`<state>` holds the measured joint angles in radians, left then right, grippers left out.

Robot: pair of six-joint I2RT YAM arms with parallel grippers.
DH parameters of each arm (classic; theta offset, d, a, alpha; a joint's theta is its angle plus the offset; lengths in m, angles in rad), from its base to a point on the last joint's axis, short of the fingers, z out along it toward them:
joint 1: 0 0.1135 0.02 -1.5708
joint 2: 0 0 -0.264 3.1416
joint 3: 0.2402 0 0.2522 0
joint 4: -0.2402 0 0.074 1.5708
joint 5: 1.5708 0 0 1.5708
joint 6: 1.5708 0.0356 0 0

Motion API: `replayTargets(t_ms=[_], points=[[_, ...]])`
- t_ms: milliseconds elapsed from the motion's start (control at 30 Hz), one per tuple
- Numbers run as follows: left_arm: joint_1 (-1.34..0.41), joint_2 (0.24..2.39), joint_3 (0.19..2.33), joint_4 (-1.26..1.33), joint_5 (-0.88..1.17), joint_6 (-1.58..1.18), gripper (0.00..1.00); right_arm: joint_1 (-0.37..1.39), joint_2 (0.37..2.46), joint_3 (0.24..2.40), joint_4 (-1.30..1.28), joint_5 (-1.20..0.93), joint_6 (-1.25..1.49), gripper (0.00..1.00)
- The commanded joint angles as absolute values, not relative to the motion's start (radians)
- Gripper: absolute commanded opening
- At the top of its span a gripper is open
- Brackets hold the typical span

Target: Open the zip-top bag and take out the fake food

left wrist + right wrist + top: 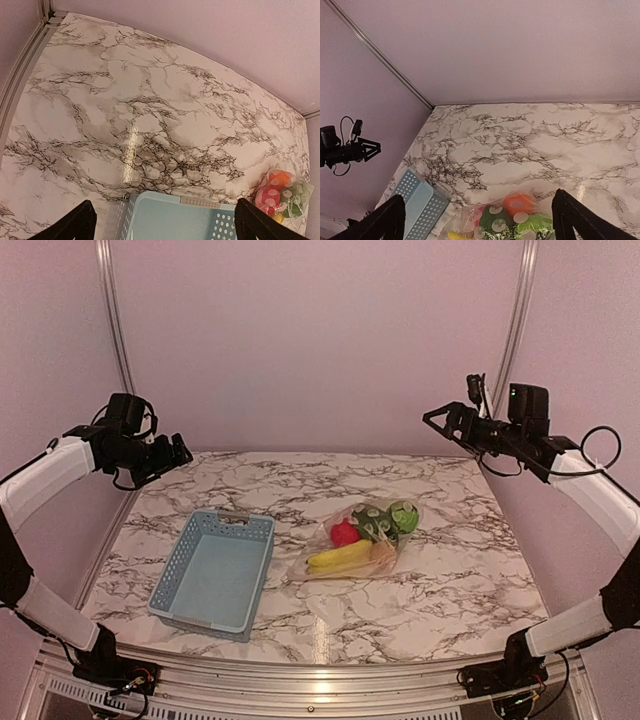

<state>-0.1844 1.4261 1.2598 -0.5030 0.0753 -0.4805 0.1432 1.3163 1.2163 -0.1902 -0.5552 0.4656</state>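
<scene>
Large clear crinkly plastic zip-top bag (322, 545) is recorded lying flat a little right of the centre of the marble-patterned tabletop (470, 580), well apart from every edge. The fake food (372, 524), glossy plastic toy produce, is enclosed in it: yellow banana (338, 559) toward the near edge, red fruit (345, 532) and green pepper (405, 516) toward the far edge. A light blue perforated plastic basket (215, 570) is noted just beside the bag, on its left-edge side. The left claw (176, 452) is held high over the far left corner, and the right claw (438, 418) high near the far right corner. Both are seen with fingers spread wide and nothing between them. Step in hand is judged to be the approach; the bag has not yet been touched. The zip strip cannot be made out, so its edge should be located first. One lip should then be pinched close to the strip by each claw, on film only and clear of the produce, and the lips drawn apart slowly. Sliding on the glossy tabletop is to be expected unless the bag is restrained.
</scene>
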Motion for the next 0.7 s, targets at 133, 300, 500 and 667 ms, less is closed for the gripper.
replayTargets(t_ms=[133,300,500,667], points=[[-0.244,1.406,1.234,-0.574,0.107,-0.405,0.99,0.336,1.304,1.37,-0.486,-0.512,0.099,0.96],[-0.271,1.371,1.196,-0.569,0.13,-0.395,0.99,0.49,1.391,1.514,-0.716,-0.443,-0.047,0.9],[-0.297,1.341,1.181,-0.581,0.131,-0.397,0.99,0.689,1.47,1.586,-0.872,-0.306,-0.165,0.87],[-0.302,1.316,1.16,-0.577,0.14,-0.408,0.99,0.839,1.546,1.618,-0.928,-0.197,-0.185,0.84]])
